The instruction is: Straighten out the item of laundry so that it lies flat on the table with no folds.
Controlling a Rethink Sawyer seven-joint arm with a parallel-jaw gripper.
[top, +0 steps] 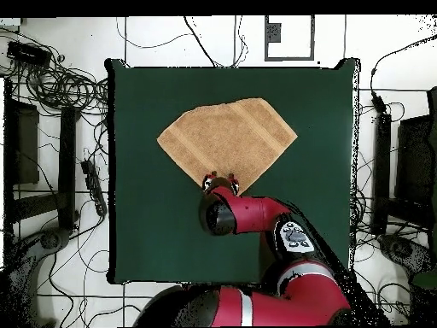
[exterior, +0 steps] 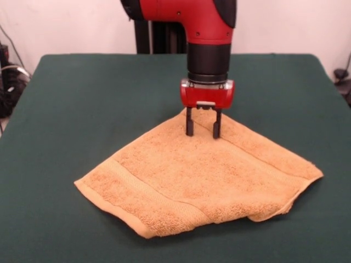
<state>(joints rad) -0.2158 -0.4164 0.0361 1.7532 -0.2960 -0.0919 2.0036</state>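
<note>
Towel point(exterior: 203, 178) lies mid-tabletop point(exterior: 82, 98), its near-right edge doubled under. Hand point(exterior: 203, 130) stands spread at the towel's far corner, tips on or just above the cloth; all remaining fabric stretches away from the robot.

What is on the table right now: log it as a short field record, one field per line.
towel: orange-tan terry towel, woven band along the front-left edge
towel state: not flat; right part folded over itself, outline uneven
towel place: middle of the green table, well inside its edges
claw: open, fingers pointing down at the towel's far corner, tips at the cloth
arm: red and black, coming down from above
grasp: nothing lifted
</note>
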